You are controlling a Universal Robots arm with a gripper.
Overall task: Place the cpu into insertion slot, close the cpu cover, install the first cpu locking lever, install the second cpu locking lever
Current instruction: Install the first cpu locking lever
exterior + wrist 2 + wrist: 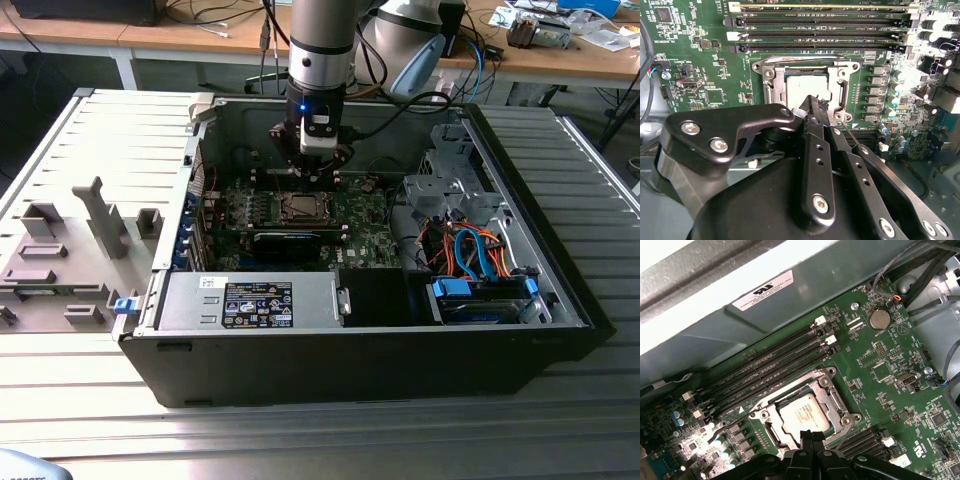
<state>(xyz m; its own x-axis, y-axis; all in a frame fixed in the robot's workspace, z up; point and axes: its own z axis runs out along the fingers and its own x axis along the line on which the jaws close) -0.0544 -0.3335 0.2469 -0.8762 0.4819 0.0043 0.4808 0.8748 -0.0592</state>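
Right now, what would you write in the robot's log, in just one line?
cpu: seated in insertion slot | cpu cover: down around it | claw: shut, tips at cover's edge | holding: nothing seen

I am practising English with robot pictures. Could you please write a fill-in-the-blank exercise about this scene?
1. The cpu lies inside the insertion ____.
2. The cpu cover is a silvery metal ____ around the chip.
3. The gripper hangs just above the ____.
4. The motherboard is ____ in colour.

Missing words: slot; frame; cpu; green
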